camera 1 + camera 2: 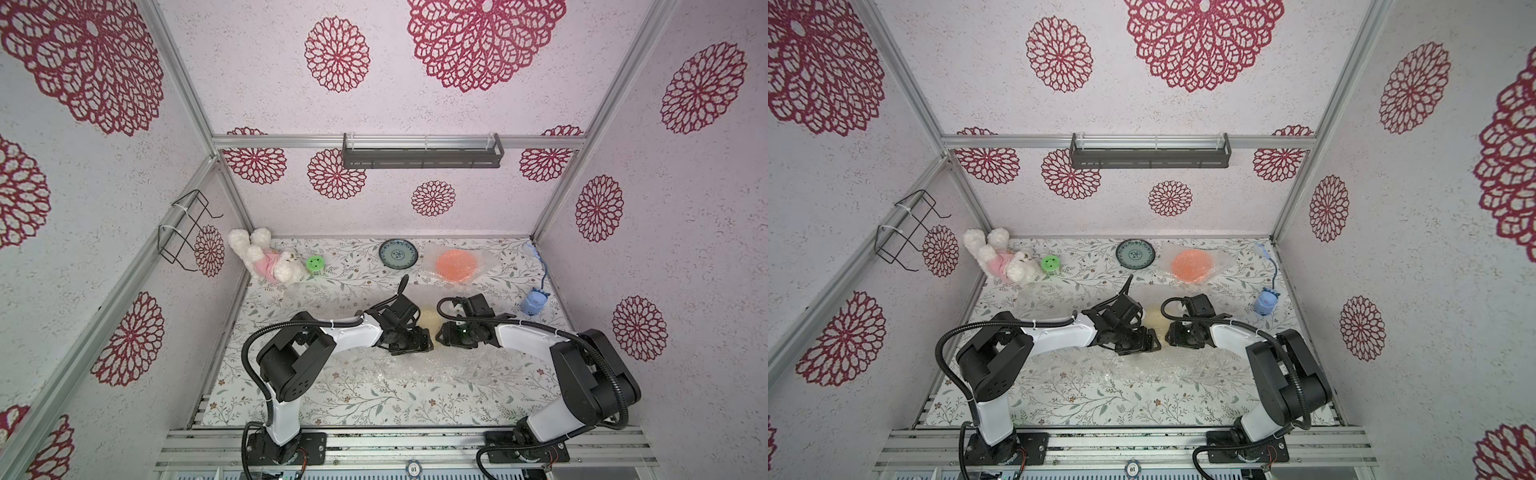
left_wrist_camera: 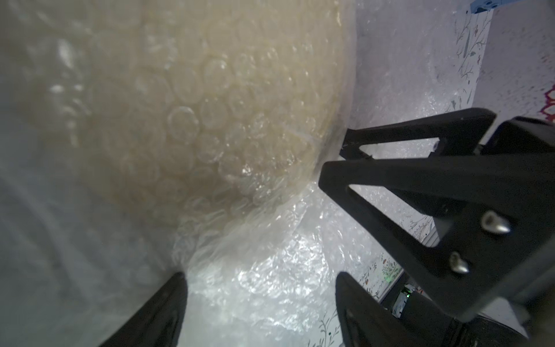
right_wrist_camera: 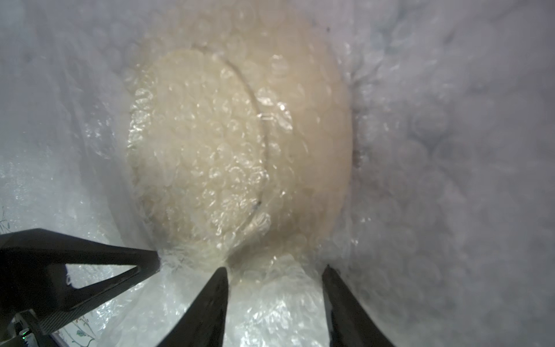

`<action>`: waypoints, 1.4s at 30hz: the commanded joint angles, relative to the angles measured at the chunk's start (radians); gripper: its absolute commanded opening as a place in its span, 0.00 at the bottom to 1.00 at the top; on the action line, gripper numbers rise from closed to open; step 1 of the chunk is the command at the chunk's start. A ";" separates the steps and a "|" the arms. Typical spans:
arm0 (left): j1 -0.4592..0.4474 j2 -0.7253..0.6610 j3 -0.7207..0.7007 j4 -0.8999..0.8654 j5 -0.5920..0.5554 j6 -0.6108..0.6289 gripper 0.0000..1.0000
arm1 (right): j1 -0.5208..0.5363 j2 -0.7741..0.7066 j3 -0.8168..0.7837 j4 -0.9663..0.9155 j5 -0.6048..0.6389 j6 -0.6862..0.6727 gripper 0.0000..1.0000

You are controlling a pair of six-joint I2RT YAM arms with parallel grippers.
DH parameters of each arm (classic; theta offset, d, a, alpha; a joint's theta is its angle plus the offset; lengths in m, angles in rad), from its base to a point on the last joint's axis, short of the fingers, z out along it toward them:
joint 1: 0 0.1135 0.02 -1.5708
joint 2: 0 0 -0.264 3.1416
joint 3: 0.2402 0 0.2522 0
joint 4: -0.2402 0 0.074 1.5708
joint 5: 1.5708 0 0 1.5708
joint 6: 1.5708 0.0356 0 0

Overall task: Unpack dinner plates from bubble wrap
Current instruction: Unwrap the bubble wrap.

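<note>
I am seeing one plate done: the blue-green plate (image 1: 398, 253) is sitting bare at the back. The orange plate (image 1: 456, 266) is waiting wrapped beside it. The cream plate (image 3: 210, 156) is lying inside the bubble wrap (image 3: 420, 150), just in front of my left gripper (image 2: 259, 275) and right gripper (image 3: 275, 267). Both are standing with jaws apart, with wrap between them.

On the flowered table (image 1: 332, 399), a green disc (image 1: 315, 263) and plush toy (image 1: 266, 259) lie left of the blue-green plate (image 1: 398, 253), a wrapped orange plate (image 1: 456, 266) just right of it, and loose bubble wrap (image 1: 415, 368) well in front of it.
</note>
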 commanded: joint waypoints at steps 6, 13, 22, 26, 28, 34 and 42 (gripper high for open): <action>-0.021 0.043 -0.050 0.049 0.004 -0.036 0.79 | 0.033 0.034 -0.011 0.022 0.064 0.049 0.39; -0.020 0.033 -0.059 0.065 0.004 -0.030 0.79 | 0.037 -0.004 -0.032 0.072 -0.015 0.091 0.11; -0.008 -0.007 -0.079 0.109 0.046 -0.032 0.79 | 0.034 -0.122 0.010 0.018 -0.045 0.077 0.00; 0.014 -0.098 -0.111 0.162 0.082 -0.052 0.82 | 0.034 -0.185 0.063 -0.048 -0.015 0.063 0.00; 0.020 -0.133 -0.102 0.135 0.083 -0.034 0.83 | 0.037 -0.219 0.089 -0.083 0.002 0.048 0.00; 0.046 -0.211 -0.118 0.130 0.100 -0.032 0.87 | 0.054 -0.250 0.149 -0.123 -0.041 0.027 0.00; 0.101 -0.406 -0.194 0.075 0.029 -0.041 0.97 | 0.135 -0.245 0.218 -0.113 -0.062 0.022 0.00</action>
